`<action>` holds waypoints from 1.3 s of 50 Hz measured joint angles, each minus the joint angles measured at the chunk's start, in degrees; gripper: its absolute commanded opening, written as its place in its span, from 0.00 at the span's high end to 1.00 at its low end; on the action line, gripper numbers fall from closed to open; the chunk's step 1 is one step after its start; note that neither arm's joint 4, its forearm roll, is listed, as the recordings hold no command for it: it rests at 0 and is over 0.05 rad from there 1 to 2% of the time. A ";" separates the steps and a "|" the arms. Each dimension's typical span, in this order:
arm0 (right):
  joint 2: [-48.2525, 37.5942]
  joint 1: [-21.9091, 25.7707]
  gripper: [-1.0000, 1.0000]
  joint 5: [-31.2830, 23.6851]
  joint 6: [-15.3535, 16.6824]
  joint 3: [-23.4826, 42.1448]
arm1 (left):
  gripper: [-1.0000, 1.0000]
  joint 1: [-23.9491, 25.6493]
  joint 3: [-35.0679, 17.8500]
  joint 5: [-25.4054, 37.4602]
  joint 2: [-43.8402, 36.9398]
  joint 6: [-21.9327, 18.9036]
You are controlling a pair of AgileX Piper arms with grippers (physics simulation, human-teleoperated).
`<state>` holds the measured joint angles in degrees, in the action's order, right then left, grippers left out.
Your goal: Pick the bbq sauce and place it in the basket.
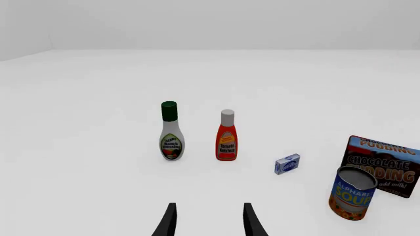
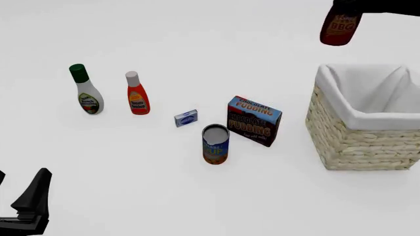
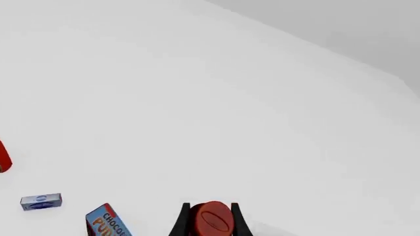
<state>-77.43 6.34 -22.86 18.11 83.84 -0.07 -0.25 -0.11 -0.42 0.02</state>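
Note:
The bbq sauce (image 2: pixel 341 27), a dark reddish-brown bottle with an orange-yellow BBQ label, hangs high in the air at the top right of the front view, above the left part of the basket (image 2: pixel 357 142). My right gripper (image 3: pixel 208 216) is shut on the bbq sauce (image 3: pixel 213 220), whose red cap shows between the black fingers. The basket is woven straw with a white cloth lining and stands on the table at the right. My left gripper (image 1: pixel 208 216) is open and empty, low at the front left, pointing toward the two bottles.
A white bottle with a green cap (image 2: pixel 85 91) and an orange-red ketchup bottle (image 2: pixel 136 94) stand at the left. A small blue box (image 2: pixel 186 118), a soup can (image 2: pixel 215 143) and a chocolate pudding box (image 2: pixel 254 120) sit mid-table, left of the basket.

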 measured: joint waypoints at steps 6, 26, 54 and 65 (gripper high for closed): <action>1.98 -2.10 1.00 -0.29 0.19 -1.55 | 0.00 0.00 0.00 0.00 0.00 0.00; 8.09 -9.32 1.00 -0.31 0.46 -7.71 | 0.00 0.00 0.00 0.00 0.00 0.00; 9.23 -17.39 1.00 5.70 -0.04 -18.92 | 0.00 0.00 0.00 0.00 0.00 0.00; 7.31 -18.94 1.00 8.38 -0.18 -21.59 | 0.00 0.00 0.00 0.00 0.00 0.00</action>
<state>-70.12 -12.60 -14.48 17.93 62.25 -0.07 -0.25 -0.11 -0.42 0.02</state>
